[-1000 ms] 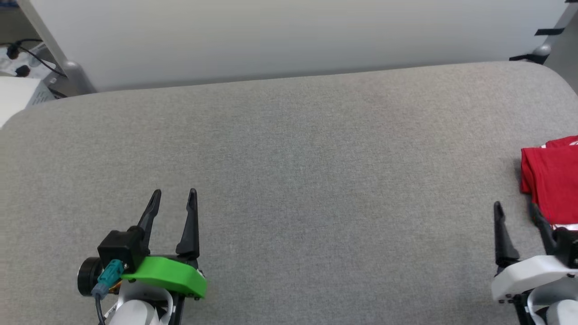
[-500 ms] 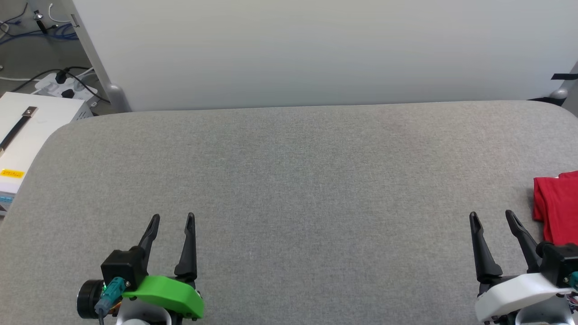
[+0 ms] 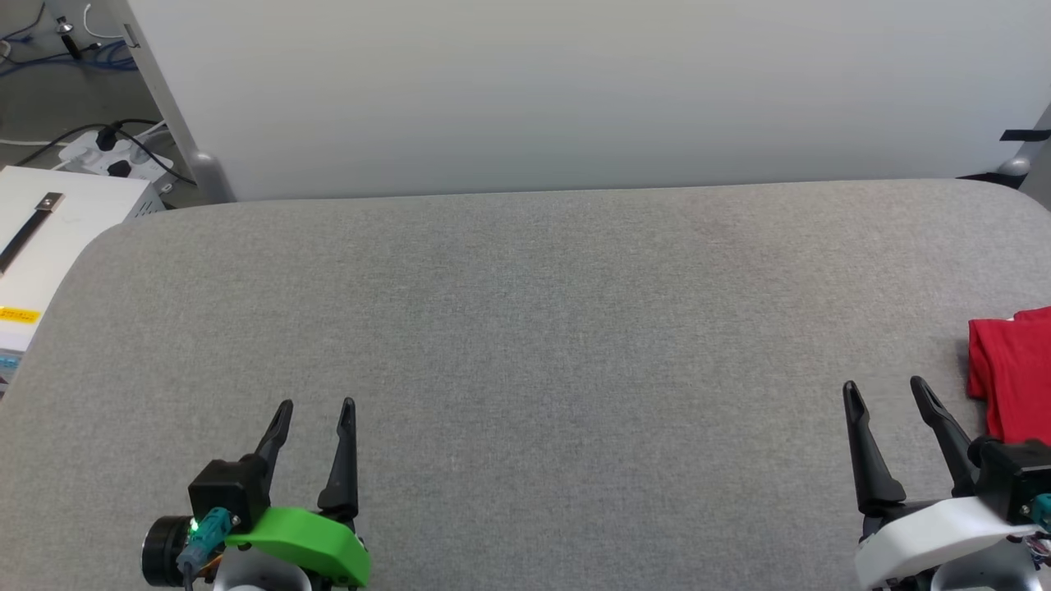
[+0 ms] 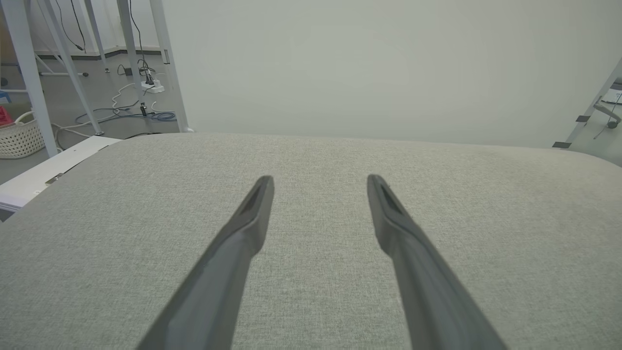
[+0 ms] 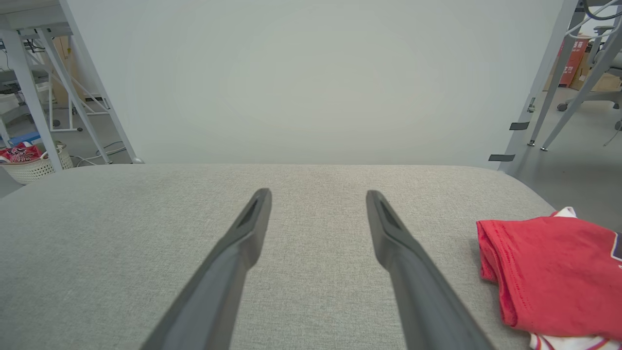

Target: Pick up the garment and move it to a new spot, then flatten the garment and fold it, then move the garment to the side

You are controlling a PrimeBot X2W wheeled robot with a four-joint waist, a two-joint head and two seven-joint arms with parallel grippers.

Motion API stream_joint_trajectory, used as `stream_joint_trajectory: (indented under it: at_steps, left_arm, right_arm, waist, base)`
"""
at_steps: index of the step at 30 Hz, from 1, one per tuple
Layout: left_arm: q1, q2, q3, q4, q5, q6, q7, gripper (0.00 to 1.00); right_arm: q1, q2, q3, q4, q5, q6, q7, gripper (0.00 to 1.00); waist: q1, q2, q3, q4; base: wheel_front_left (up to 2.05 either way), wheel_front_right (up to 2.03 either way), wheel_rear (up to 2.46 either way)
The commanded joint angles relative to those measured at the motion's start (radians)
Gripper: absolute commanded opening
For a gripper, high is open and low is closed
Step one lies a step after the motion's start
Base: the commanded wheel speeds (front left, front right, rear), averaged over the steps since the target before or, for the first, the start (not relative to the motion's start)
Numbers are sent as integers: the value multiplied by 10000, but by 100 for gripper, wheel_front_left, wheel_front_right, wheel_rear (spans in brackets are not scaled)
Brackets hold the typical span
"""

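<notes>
Fingers (image 5: 398, 253) of the right gripper (image 3: 883, 384) are standing apart with nothing between them, pointing straight away from the robot over the near right part of the grey padded table (image 3: 525, 328). The red garment (image 3: 1014, 377) is lying just beside them on their outer, right-hand side, with a narrow strip of table cloth showing between it and the nearer finger. In the right wrist view it is sitting to the right of the fingers as a compact, doubled-over bundle, turning a rounded fold edge toward them, with a little white trim peeking out beneath it and behind it. Its visible part is running roughly parallel to the fingers, near to far, but the frame edge is cutting it off, so I cannot tell its full length or which axis is really the longer. Judging from this, the right arm is plainly the nearer one, and a reach for the cloth is calling for a sideways shift to the right rather than a push forward. The left gripper (image 3: 316, 404) is hovering well apart from the garment at the near left, its fingers likewise spread and empty, aiming the same way. Both grippers are sitting well above the table and level, going by the wrist views. Farther off, the grey surface is running up to a pale panel (image 3: 525, 90) standing along its far edge.
</notes>
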Motion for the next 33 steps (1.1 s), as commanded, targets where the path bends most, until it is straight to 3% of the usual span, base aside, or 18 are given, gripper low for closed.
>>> stream_joint_trajectory:
  at_steps: [1,10,11,33]
  left_arm:
    - [4,-44,20,67,104,-59,-58,100]
    - [-139,-53,53,231,177,-126,-58,100]
    - [-43,-12,33,210,95,-77,1,0]
    - [-4,-253,281,-117,585,-79,396,0]
  right_arm:
    - [143,17,31,-90,-67,-9,50,100]
    - [113,102,55,-145,-106,-9,56,100]
    - [1,88,60,-72,-58,0,65,0]
    - [-188,117,116,214,-285,-1,74,0]
  waist:
    - [1,0,11,21]
    - [1,0,41,92]
    - [1,0,43,93]
    - [1,0,52,133]
  base:
    - [0,0,0]
    - [0,0,0]
    - [0,0,0]
    - [0,0,0]
